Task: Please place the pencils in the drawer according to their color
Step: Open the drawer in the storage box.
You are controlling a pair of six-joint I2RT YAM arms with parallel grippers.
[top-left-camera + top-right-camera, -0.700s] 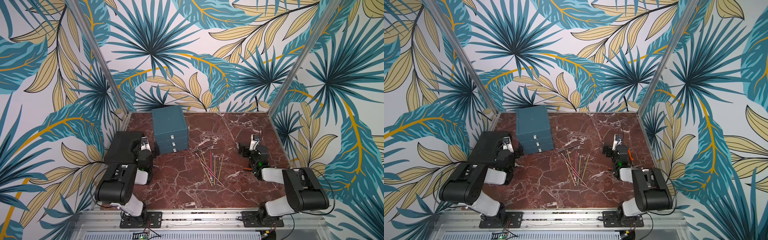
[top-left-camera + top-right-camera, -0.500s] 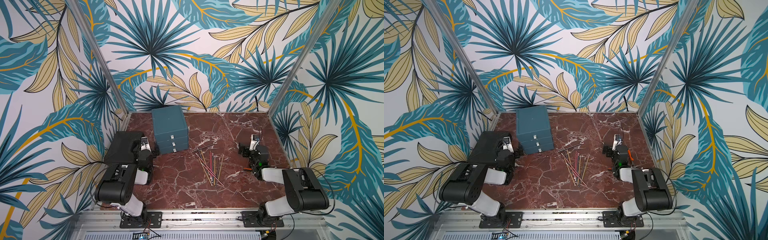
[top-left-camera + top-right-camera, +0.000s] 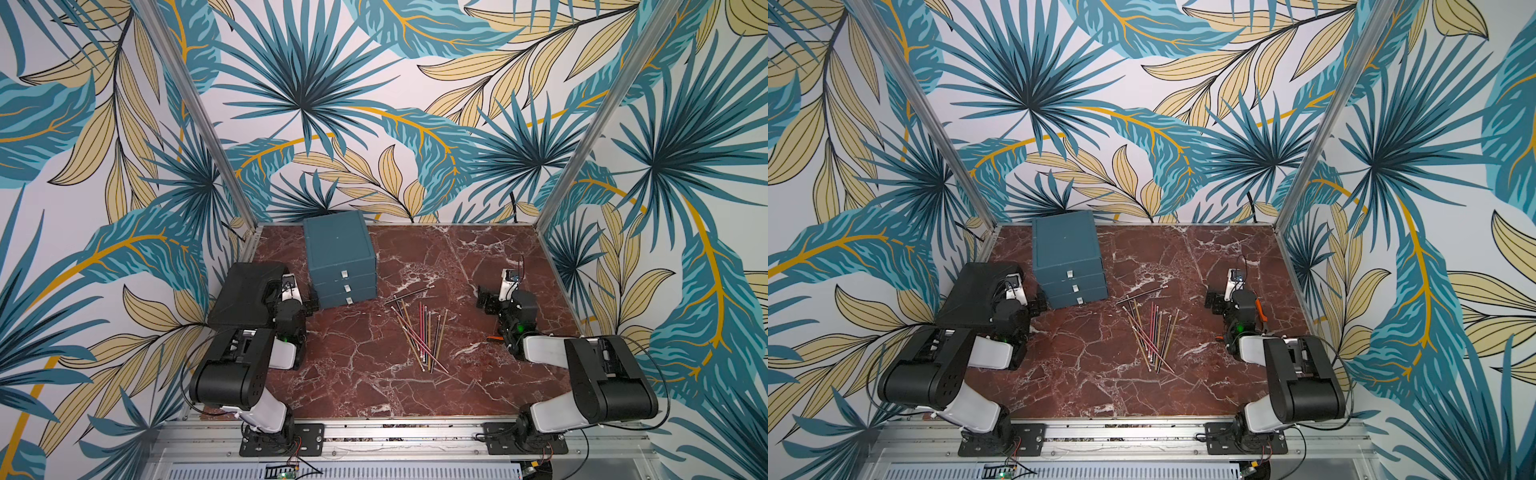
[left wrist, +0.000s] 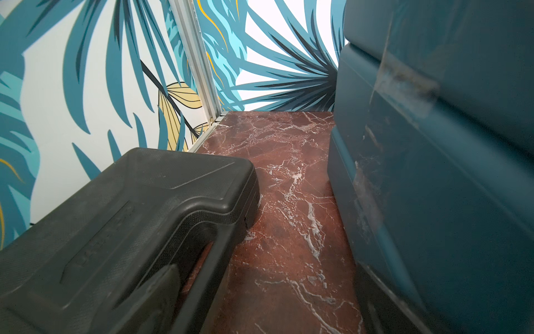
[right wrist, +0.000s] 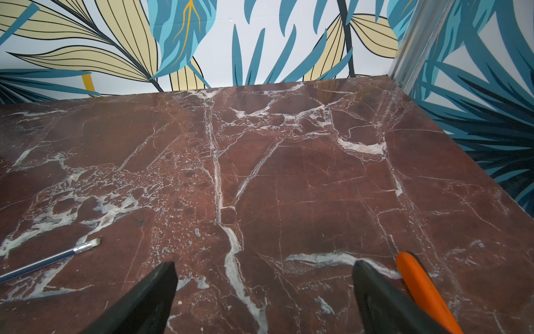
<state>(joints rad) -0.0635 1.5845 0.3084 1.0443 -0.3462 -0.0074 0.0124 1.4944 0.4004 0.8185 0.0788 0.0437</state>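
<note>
1. Red-brown marble tabletop (image 3: 374, 395): every item on it lies where it lay a moment ago. Nothing has moved, so the sorting has not begun.
2. Teal-blue three-drawer box cabinet (image 3: 338, 249): stands at the rear left. All three drawers are closed, each showing its white pull tab (image 3: 344, 273). Judgement: a drawer must be opened before any pencil can go in.
3. Flat black plastic case (image 3: 245, 299): lies left of the cabinet, apart from it.
4. Left gripper (image 3: 311, 301): sits low between the case and the cabinet, fingers spread, holding nothing.
5. Right gripper (image 5: 263, 295): rests near the right edge, well apart from the pencils, fingers spread and empty.
6. Long thin red-pink, tan and dark pencils (image 3: 424, 332): lie in a loose crossed pile on the tabletop, in front of and to the right of the cabinet. One dark pencil (image 3: 409, 294) lies across the far end.
7. Short orange-handled tool (image 5: 422, 289): lies just beside the right gripper.
</note>
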